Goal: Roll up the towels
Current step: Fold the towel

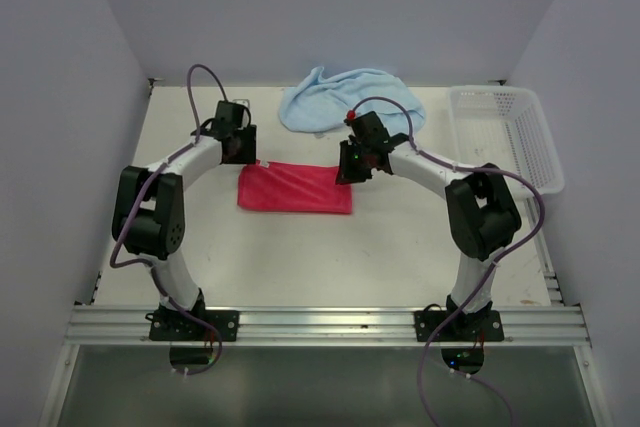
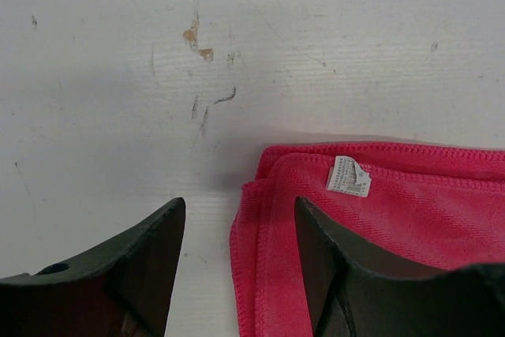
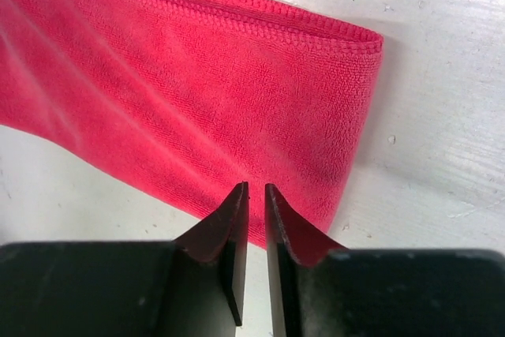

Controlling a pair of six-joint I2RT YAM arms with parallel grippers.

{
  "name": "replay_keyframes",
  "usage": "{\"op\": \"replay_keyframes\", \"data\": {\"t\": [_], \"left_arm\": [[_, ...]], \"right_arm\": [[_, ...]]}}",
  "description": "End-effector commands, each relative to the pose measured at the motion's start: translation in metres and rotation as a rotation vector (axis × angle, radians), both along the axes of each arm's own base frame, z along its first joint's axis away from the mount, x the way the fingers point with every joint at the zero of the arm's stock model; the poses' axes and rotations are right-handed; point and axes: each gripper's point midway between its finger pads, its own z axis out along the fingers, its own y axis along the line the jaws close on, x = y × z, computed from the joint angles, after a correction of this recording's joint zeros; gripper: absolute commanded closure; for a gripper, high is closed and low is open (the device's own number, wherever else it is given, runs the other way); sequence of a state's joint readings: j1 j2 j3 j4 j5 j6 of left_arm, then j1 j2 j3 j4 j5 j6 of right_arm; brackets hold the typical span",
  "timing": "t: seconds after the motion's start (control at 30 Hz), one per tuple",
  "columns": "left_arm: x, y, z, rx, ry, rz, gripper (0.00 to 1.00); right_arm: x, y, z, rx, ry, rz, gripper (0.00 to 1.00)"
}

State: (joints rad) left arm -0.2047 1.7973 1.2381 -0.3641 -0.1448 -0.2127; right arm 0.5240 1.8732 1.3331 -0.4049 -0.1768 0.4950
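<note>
The red-pink towel [image 1: 295, 189] lies folded flat mid-table. The left gripper [image 2: 237, 209], jaws wide, straddles its left edge. The right gripper [image 3: 256, 189], narrowed to a slit, hovers over its right end, pinching nothing.

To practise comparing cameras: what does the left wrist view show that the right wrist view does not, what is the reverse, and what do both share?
Only left wrist: brown marks on the table, and the left jaws wide apart, one over bare table, one over a corner of the red towel. Only right wrist: the right jaws almost together, above the towel's other short end. Both: the same red towel, folded flat on the white table.
</note>
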Motion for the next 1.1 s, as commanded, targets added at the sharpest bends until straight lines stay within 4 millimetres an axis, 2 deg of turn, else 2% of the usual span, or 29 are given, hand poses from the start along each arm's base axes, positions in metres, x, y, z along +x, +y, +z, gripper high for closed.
{"op": "replay_keyframes", "data": {"t": [0.0, 0.07, 0.1, 0.27, 0.3, 0.37, 0.43, 0.47, 0.53, 0.57, 0.6, 0.63, 0.67, 0.73, 0.77, 0.83, 0.9, 1.03, 1.07], "left_arm": [[0.008, -0.001, 0.004, 0.011, -0.009, -0.004, 0.38], [0.008, -0.001, 0.004, 0.009, -0.008, -0.005, 0.38], [0.009, -0.001, 0.006, 0.009, -0.013, -0.003, 0.37], [0.002, 0.001, 0.021, -0.005, -0.03, 0.022, 0.39], [0.001, -0.001, 0.032, -0.023, -0.054, 0.034, 0.39], [-0.01, -0.002, 0.029, -0.051, -0.042, 0.041, 0.43], [-0.017, -0.008, 0.037, -0.104, -0.064, 0.048, 0.45], [-0.026, -0.009, 0.031, -0.117, -0.048, 0.051, 0.47], [-0.034, -0.013, 0.034, -0.157, -0.058, 0.062, 0.51], [-0.043, -0.011, 0.027, -0.16, -0.04, 0.072, 0.58], [-0.047, -0.011, 0.03, -0.181, -0.049, 0.089, 0.63], [-0.049, -0.017, 0.031, -0.214, -0.058, 0.071, 0.7], [-0.058, -0.019, 0.023, -0.228, -0.04, 0.068, 0.79], [-0.062, -0.034, 0.029, -0.314, -0.062, 0.028, 0.95], [-0.07, -0.037, 0.02, -0.332, -0.04, 0.022, 0.99], [-0.071, -0.05, 0.024, -0.391, -0.06, -0.008, 1.0], [-0.078, -0.059, 0.017, -0.418, -0.044, -0.034, 1.0], [-0.082, -0.063, 0.001, -0.425, -0.025, -0.032, 1.0], [-0.087, -0.061, -0.008, -0.422, -0.003, -0.015, 1.0]], "right_arm": [[0.006, 0.003, 0.015, 0.035, -0.012, -0.002, 0.84], [0.01, 0.002, 0.018, 0.039, -0.021, -0.007, 0.92], [0.012, 0.002, 0.018, 0.039, -0.024, -0.01, 0.93], [0.027, 0.0, 0.022, 0.027, -0.043, -0.033, 0.96], [0.029, -0.001, 0.018, 0.019, -0.034, -0.038, 0.96], [0.034, -0.001, 0.018, 0.017, -0.039, -0.043, 0.97], [0.036, -0.002, 0.01, 0.005, -0.024, -0.049, 0.98], [0.038, -0.001, 0.008, 0.004, -0.023, -0.049, 0.98], [0.039, -0.002, 0.0, -0.007, -0.012, -0.054, 0.99], [0.041, -0.001, -0.002, -0.01, -0.011, -0.056, 0.99], [0.042, -0.002, -0.004, -0.015, -0.011, -0.06, 0.99], [0.043, -0.004, -0.01, -0.023, 0.001, -0.063, 1.0], [0.045, -0.003, -0.012, -0.024, 0.003, -0.063, 1.0], [0.047, -0.004, -0.019, -0.029, 0.013, -0.068, 1.0], [0.047, -0.005, -0.022, -0.032, 0.021, -0.072, 1.0], [0.047, -0.004, -0.027, -0.034, 0.029, -0.076, 1.0], [0.047, -0.004, -0.032, -0.034, 0.037, -0.079, 1.0], [0.047, -0.004, -0.039, -0.037, 0.053, -0.086, 1.0], [0.046, -0.004, -0.04, -0.039, 0.056, -0.085, 1.0]]}}
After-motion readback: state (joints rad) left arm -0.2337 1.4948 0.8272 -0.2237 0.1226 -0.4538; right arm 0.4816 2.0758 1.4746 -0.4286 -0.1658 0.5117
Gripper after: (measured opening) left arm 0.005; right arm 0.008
